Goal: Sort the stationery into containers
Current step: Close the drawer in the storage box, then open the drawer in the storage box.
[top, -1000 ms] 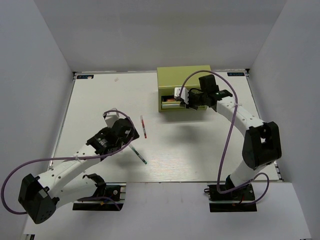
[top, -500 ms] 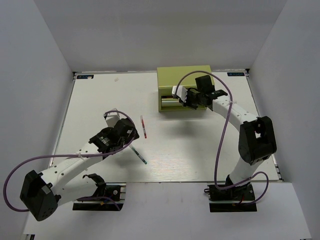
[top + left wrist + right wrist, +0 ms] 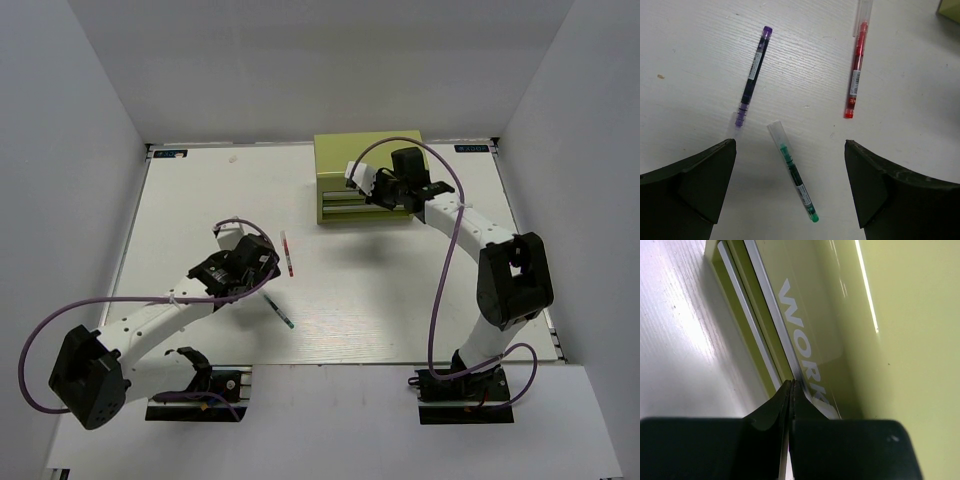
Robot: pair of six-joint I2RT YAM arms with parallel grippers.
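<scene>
Left tool [image 3: 789,150] hangs wide open and empty over a slim purple pen [image 3: 752,77], a clear green-tipped pen [image 3: 794,175] and a red pen [image 3: 856,75] lying on the white tabletop [image 3: 685,45]. I'd centre across the green one before closing. Right tool [image 3: 791,386], pinched shut on nothing, sits at the olive-green rectangular drawer box [image 3: 900,340].

White table [image 3: 200,200] carries olive box [image 3: 367,150], three pens [image 3: 796,176].

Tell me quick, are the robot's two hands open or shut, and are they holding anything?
Left gripper: open, holding nothing.
Right gripper: shut, holding nothing, tips at the green box.
</scene>
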